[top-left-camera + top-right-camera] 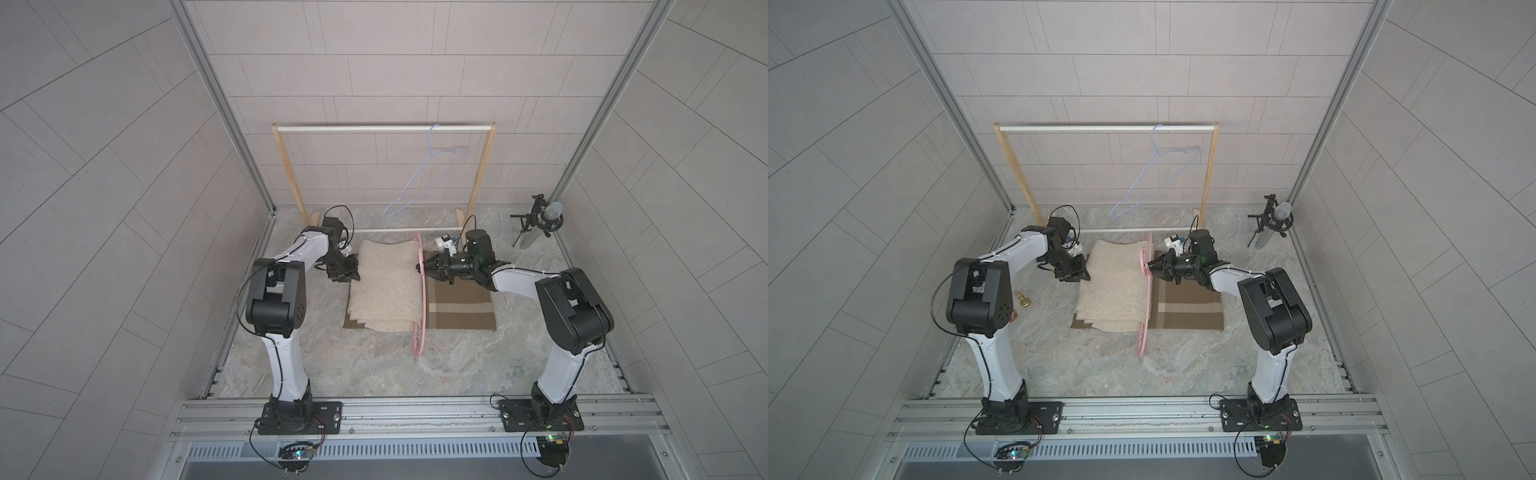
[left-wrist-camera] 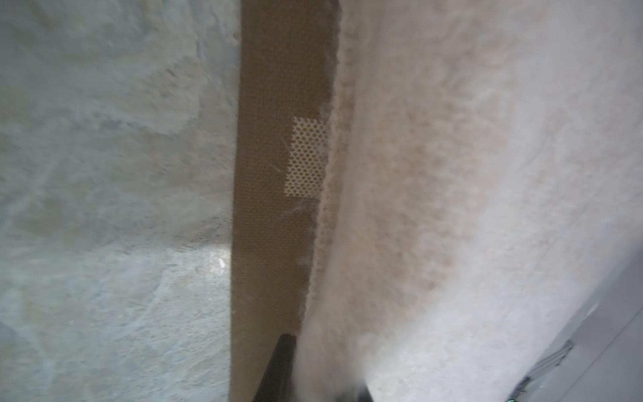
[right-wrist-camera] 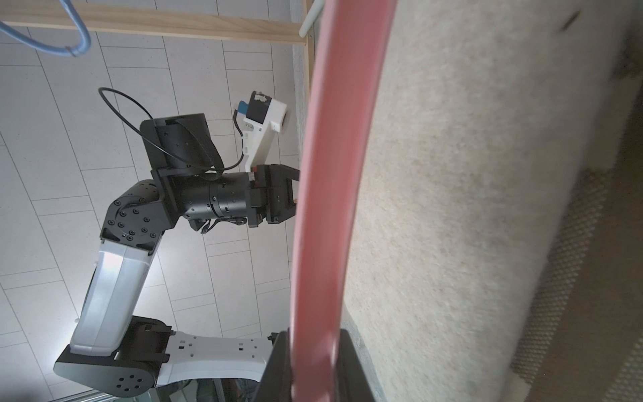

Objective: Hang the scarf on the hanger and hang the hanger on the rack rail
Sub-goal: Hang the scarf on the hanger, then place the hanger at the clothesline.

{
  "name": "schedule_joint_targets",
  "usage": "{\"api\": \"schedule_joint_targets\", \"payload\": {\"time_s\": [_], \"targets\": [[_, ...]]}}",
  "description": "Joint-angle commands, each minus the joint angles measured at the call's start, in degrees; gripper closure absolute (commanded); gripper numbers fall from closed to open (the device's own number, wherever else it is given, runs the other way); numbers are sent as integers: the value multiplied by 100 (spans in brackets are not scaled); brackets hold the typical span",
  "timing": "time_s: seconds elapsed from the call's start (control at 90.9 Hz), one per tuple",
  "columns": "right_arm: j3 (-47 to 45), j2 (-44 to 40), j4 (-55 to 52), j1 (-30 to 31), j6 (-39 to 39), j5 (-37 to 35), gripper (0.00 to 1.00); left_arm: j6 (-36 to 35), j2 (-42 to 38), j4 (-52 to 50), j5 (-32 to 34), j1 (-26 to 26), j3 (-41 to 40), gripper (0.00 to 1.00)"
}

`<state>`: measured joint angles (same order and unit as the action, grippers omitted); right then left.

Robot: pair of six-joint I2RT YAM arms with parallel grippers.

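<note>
A fluffy cream scarf [image 1: 386,286] [image 1: 1113,286] lies beside a pink hanger [image 1: 420,299] [image 1: 1144,316] that stands on edge near the table's middle. My right gripper [image 1: 420,267] [image 1: 1148,266] is shut on the pink hanger's [image 3: 334,174] bar, with the scarf [image 3: 452,209] lying just beyond it; the right gripper [image 3: 313,365] clamps the bar from both sides. My left gripper [image 1: 353,272] [image 1: 1084,272] is at the scarf's left edge. In the left wrist view its fingers [image 2: 278,365] stand apart, and the scarf's [image 2: 452,209] blurred edge lies between them.
A brown striped mat [image 1: 461,307] lies under the scarf. A wooden rack [image 1: 384,128] stands at the back with a blue wire hanger [image 1: 428,174] on its rail. A microphone stand [image 1: 540,222] is at the back right. A small gold piece [image 1: 1022,300] sits by the left arm.
</note>
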<state>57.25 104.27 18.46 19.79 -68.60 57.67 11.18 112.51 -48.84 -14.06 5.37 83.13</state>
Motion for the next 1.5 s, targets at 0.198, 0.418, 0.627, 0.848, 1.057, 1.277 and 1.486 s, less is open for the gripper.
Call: {"api": "schedule_joint_targets", "payload": {"time_s": [0.198,0.418,0.627,0.848,1.057,1.277,1.486], "targets": [[-309,-275,979,16,-978,51,100,-29,-1869,181,-85,10,-759,52],[-348,-348,1077,9,-1156,-41,100,252,-3804,566,-958,1032,-1808,47],[-312,-645,1271,15,-1681,-309,100,691,-5165,759,-882,1999,-2413,44],[68,-1426,248,16,-1739,-916,100,783,-5818,591,-851,2486,-1742,38],[634,-1999,-927,65,-1635,-1402,100,314,-5278,-182,-390,3018,-320,35],[806,-2366,-1539,80,-1647,-1895,100,-190,-4489,-534,757,3724,414,34],[894,-2596,-1692,124,-1707,-2104,100,-443,-3846,-540,1120,4025,752,33]]}}
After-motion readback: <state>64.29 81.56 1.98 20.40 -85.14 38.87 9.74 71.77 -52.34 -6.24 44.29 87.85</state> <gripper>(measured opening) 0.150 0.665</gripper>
